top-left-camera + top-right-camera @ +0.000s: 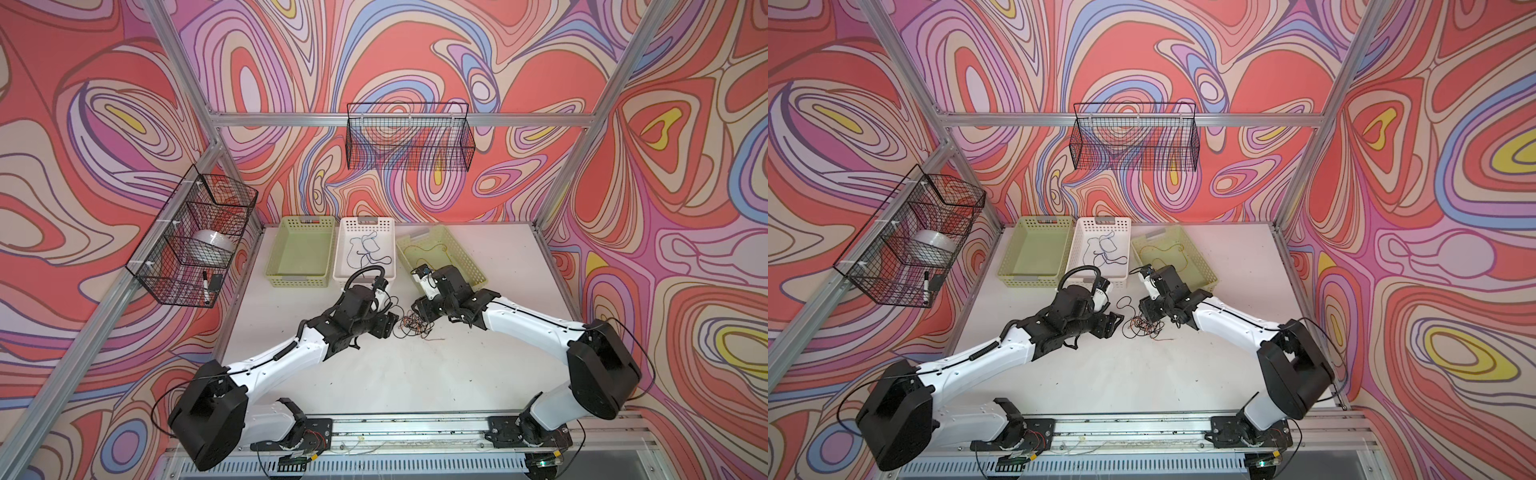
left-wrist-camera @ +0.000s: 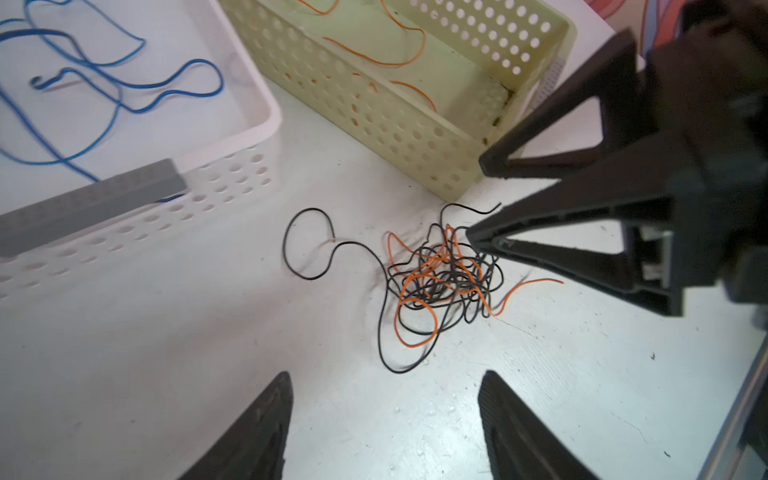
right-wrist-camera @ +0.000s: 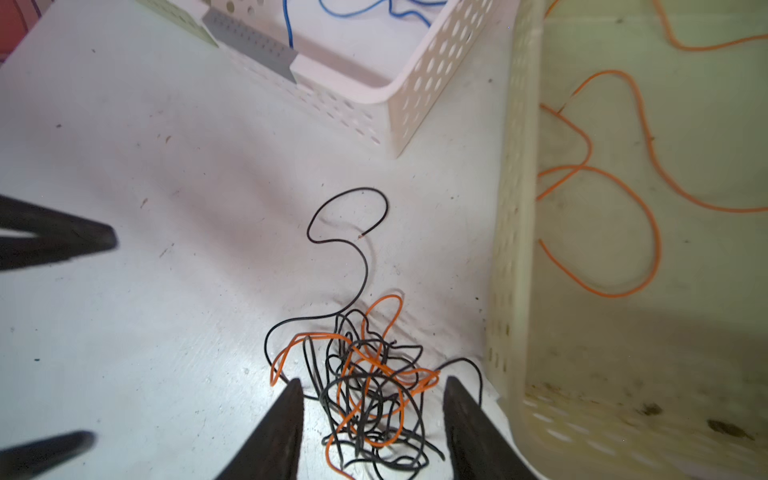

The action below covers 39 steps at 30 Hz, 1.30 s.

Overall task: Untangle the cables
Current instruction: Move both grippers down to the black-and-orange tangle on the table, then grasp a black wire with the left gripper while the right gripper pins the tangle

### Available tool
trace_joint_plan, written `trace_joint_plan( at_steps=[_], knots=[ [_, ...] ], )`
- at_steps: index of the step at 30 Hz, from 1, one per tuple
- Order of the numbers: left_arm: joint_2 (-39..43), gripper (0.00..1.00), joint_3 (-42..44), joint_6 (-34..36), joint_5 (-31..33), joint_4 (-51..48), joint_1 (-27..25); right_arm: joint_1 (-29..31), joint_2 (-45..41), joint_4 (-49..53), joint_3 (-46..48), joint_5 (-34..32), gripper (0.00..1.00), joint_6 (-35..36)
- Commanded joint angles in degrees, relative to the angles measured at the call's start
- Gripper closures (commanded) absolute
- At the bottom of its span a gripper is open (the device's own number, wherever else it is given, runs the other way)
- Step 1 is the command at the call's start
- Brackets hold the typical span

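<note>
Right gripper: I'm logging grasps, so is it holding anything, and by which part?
Nothing yet: the right gripper stands open astride the cable tangle, with its jaws apart and not clamped on it.

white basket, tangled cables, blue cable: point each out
white basket (image 2: 270, 118), left wrist view, rim corner
tangled cables (image 3: 365, 386), right wrist view, middle of knot
blue cable (image 2: 201, 62), left wrist view, its loop

Orange-and-black cables (image 2: 441, 286) lie tangled, seemingly loosely
</note>
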<state>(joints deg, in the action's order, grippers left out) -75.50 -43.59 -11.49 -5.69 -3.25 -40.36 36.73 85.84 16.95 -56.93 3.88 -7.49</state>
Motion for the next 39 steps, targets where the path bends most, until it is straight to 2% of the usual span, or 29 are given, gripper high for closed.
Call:
trace_joint_plan(
  at_steps=[1, 4, 7, 13, 20, 24, 30, 32, 35, 39],
  knots=[
    [-5.8, 0.29, -5.4, 4.4, -1.1, -0.2, -1.5, -0.6, -5.5, -0.5, -0.3, -6.7, 0.48, -3.4],
    [-12.1, 0.31, -9.8, 4.8, -3.0, 0.8, -1.7, -1.0, -8.3, 3.2, -0.1, -14.0, 0.59, -3.8],
    [-17.7, 0.32, -14.6, 5.0, -3.9, 0.1, -1.7, -1.5, -11.4, 6.0, 1.3, -17.6, 0.63, -3.9],
    [-24.7, 0.36, -20.4, 4.5, -6.0, -3.0, -1.7, -1.7, -17.9, 7.0, 5.4, -17.7, 0.63, -5.9],
    [-28.4, 0.42, -22.7, 3.5, -5.5, -6.8, -1.7, -1.7, -21.4, 7.3, 8.5, -16.2, 0.63, -7.0],
    [-28.9, 0.56, -22.5, 3.1, -6.9, -6.5, -1.7, -1.7, -22.4, 6.4, 9.6, -14.8, 0.63, -7.1],
    [-27.6, 0.9, -22.0, 3.1, -9.9, -6.2, -1.7, -1.7, -22.6, 5.3, 11.0, -12.1, 0.62, -7.0],
    [-25.9, 1.0, -21.9, 2.9, -9.7, -6.4, -1.7, -1.7, -22.1, 3.7, 12.0, -9.7, 0.58, -6.8],
    [-21.7, 1.0, -21.0, 2.0, -8.5, -6.1, -2.0, -1.8, -20.7, 0.4, 13.7, -4.3, 0.49, -7.3],
    [-14.7, 1.0, -19.3, 0.6, -6.8, -5.8, -2.8, -1.7, -20.0, -5.4, 16.4, -0.2, 0.43, -9.6]
  ],
)
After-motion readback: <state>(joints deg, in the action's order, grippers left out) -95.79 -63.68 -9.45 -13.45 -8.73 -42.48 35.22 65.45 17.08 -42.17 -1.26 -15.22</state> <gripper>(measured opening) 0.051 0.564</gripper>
